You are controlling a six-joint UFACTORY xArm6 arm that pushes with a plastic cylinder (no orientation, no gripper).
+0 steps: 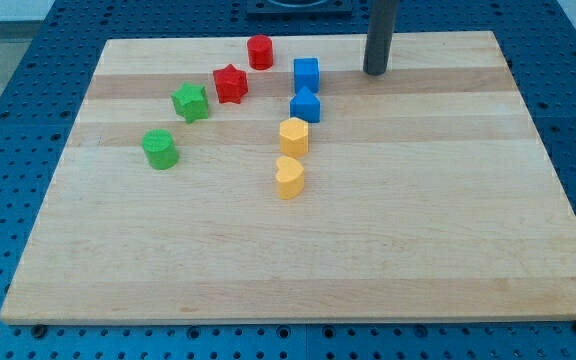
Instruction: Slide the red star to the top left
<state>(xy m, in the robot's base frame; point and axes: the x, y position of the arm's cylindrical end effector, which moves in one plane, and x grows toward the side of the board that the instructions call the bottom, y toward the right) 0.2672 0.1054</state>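
**Red star sat upper left of centre, our tip well off to its right**

We saw the wooden board (388, 260) lying on a blue perforated table (28, 60), with eight blocks gathered in the upper middle and upper left of the wood.

The red star (230, 83) stood toward the view's top, left of centre. Just beside it, down and to the view's left, was the green star (191, 101); we could not tell whether the two touched. Farther down and left stood the green cylinder (159, 148), apart from both. Up and to the right of the red star was the red cylinder (260, 51), close to the board's top edge.

To the right of the red star we found the blue cube (306, 73), and just below it a second blue block (305, 104) with a peaked top; its exact shape we could not make out. Below that stood a yellow block (294, 135), faceted like a hexagon or pentagon, and just beneath it a yellow heart-shaped block (289, 177).

Our arm carried no hand at all, only the dark rod, so nothing was gripped or held. My tip (375, 72) rested near the board's top edge, to the view's right of the blue cube and clear of it, with the blue cube lying between the tip and the red star. It touched no block.
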